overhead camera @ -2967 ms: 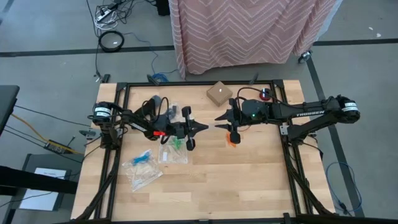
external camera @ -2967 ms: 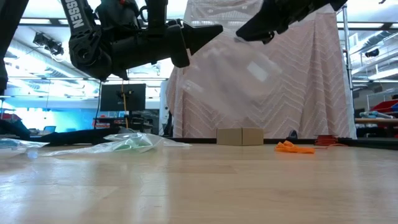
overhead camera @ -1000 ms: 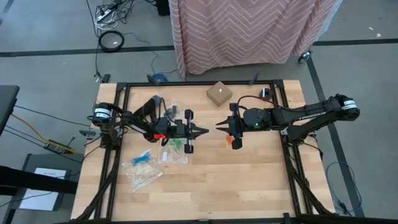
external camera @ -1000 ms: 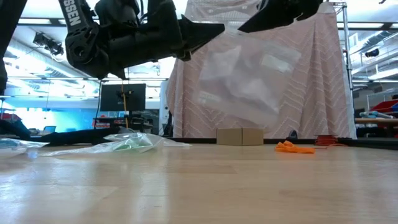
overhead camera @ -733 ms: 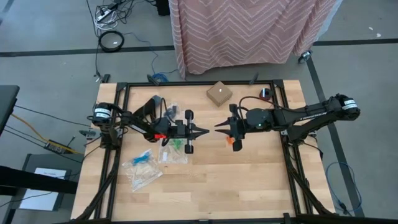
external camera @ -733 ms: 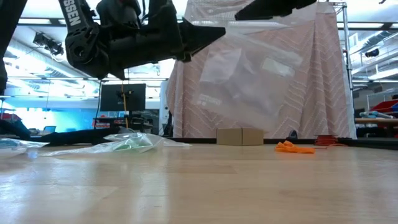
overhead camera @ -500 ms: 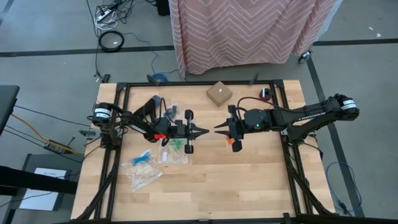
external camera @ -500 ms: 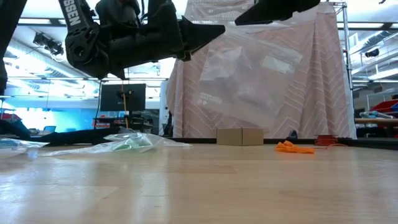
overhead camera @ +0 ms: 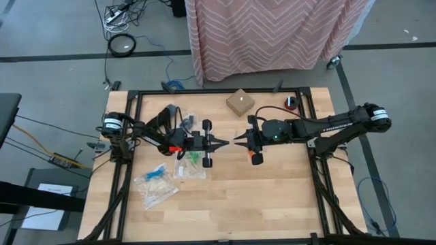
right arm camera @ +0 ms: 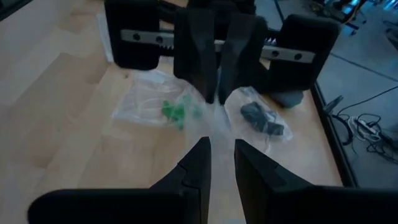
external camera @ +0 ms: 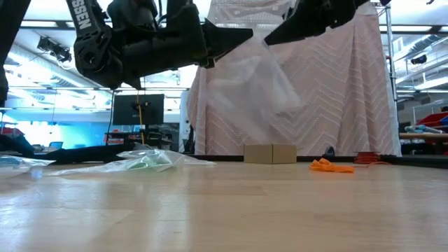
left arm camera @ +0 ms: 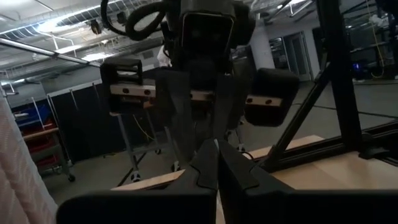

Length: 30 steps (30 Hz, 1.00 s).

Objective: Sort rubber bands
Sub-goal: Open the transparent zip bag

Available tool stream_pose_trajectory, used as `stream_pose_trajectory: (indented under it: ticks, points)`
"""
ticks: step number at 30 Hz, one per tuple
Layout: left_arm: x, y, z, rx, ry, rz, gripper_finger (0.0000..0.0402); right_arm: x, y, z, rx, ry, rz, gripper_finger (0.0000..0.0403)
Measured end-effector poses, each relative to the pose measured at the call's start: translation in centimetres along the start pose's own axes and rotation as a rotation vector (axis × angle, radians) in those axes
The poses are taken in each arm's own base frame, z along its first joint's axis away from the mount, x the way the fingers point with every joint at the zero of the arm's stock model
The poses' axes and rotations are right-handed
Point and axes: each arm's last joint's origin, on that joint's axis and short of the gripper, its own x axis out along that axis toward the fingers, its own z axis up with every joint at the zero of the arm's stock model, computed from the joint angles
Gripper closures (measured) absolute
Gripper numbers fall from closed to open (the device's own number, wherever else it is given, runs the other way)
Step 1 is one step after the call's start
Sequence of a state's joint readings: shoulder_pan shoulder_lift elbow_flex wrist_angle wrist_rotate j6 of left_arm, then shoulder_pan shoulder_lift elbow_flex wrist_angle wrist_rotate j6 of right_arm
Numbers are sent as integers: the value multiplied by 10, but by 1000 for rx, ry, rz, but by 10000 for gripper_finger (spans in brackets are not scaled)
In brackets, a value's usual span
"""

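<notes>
table front (overhead camera: 231,204) bare, bags (overhead camera: 160,182) left
</notes>
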State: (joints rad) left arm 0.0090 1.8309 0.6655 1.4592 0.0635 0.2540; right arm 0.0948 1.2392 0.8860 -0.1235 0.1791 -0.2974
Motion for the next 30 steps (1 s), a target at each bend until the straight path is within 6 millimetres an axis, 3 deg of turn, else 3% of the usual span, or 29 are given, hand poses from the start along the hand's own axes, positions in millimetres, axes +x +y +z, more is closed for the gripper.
stream_pose_trajectory:
  ticks: [19, 30]
  points:
    - [0, -1, 2, -4, -22, -18, 396, 1, -8, -4, 20, 42, -104, 349]
    - [0, 0, -4, -6, 33, -21, 396, -12, -1, -3, -19, 42, 22, 344]
